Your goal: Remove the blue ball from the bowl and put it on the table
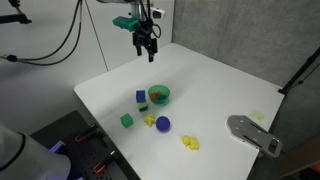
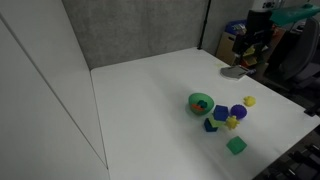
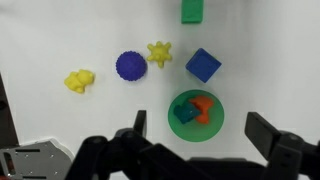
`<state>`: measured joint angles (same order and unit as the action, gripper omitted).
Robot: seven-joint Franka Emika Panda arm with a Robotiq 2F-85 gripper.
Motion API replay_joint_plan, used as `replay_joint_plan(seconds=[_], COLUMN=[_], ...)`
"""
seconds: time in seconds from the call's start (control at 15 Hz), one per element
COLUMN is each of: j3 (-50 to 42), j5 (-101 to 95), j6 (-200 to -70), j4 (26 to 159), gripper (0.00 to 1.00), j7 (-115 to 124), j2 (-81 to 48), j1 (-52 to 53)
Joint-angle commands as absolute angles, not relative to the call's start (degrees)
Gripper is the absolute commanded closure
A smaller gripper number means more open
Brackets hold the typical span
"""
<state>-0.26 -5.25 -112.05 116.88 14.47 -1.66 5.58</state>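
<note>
The blue ball point(image 1: 163, 124) lies on the white table point(image 1: 220, 90), outside the green bowl point(image 1: 159, 95). In the wrist view the ball point(image 3: 130, 66) sits between a yellow toy and a yellow star, and the bowl point(image 3: 181, 127) holds an orange piece and a teal piece. In an exterior view the ball point(image 2: 238, 112) lies right of the bowl point(image 2: 200, 103). My gripper point(image 1: 147, 42) hangs high above the table's far part, open and empty. It also shows in an exterior view point(image 2: 250, 47). In the wrist view its jaws point(image 3: 200, 135) frame the bowl far below.
A blue cube point(image 3: 203, 65) lies next to the bowl. A yellow star point(image 3: 159, 53), a yellow toy point(image 3: 79, 80) and a green cube point(image 3: 191, 11) lie nearby. A grey metal object point(image 1: 255, 133) lies near the table edge. A grey backdrop stands behind the table.
</note>
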Motion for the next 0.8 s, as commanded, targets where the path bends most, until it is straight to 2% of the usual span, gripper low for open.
replay_joint_plan(seconds=[0.0,0.73], j3=[0.57,1.06], j5=[-1.08,1.01], j6=[-106.45,-101.4], j4=[117.57,125.87], gripper=[0.0,0.0], j7=[13.65,12.46], j2=[3.53,15.8], j1=[4.17,3.04])
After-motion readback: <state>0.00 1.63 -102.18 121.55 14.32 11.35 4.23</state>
